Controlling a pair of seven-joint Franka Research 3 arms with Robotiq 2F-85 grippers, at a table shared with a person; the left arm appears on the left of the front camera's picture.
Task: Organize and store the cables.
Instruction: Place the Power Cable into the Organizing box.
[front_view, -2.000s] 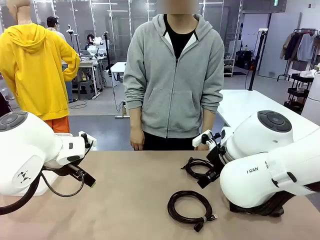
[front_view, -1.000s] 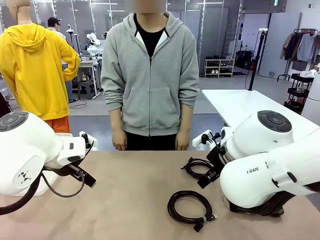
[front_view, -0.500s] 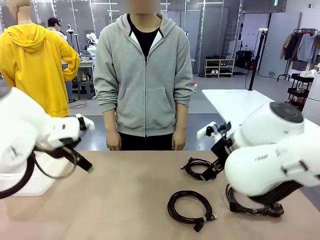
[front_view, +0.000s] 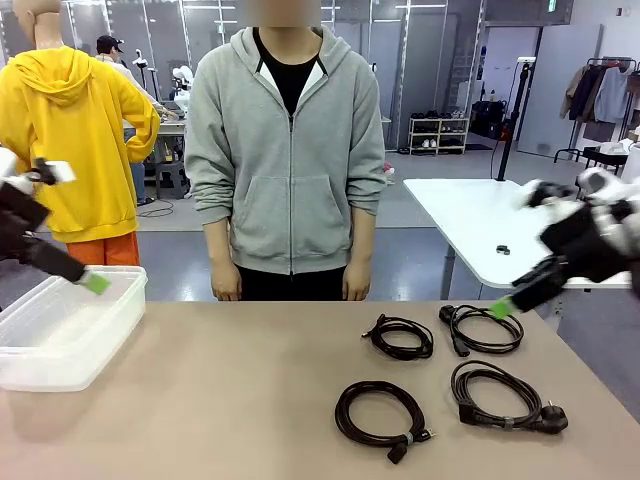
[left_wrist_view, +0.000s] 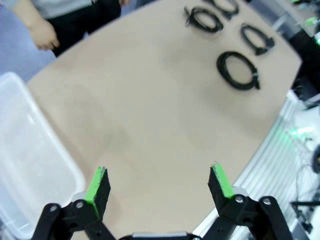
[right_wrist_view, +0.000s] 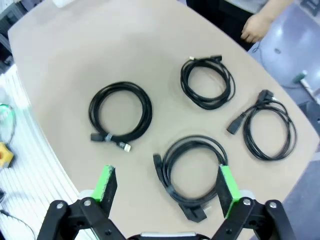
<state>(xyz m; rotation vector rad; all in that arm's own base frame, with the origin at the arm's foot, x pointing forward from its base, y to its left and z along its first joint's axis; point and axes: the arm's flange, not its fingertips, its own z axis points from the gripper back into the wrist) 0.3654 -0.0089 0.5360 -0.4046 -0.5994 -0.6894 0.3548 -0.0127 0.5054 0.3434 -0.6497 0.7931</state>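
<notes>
Several cables lie as black tied coils on the right half of the tan table (front_view: 230, 400): one nearest me (front_view: 378, 387), one with a thick plug (front_view: 545, 423), and two farther back (front_view: 425, 345) (front_view: 515, 335). My right gripper (front_view: 505, 305) hangs open above the table's right edge, holding nothing. In the right wrist view its green pads (right_wrist_view: 106, 182) frame the coils from above, the plugged cable (right_wrist_view: 194, 212) lying closest. My left gripper (front_view: 88, 279) is raised, open and empty, over the clear box. Its wrist view shows the cables (left_wrist_view: 222, 70) far off.
A clear plastic box (front_view: 60, 345) stands on the table's left end, with its rim (left_wrist_view: 30, 165) under my left gripper (left_wrist_view: 159, 184). A person in a grey hoodie (front_view: 290, 170) stands at the far edge with both hands down. A white table (front_view: 480, 220) stands behind on the right.
Both arms have lifted and swung outward off the table's middle, uncovering the clear box on the left and two more coils on the right. The person stopped after stepping left.
</notes>
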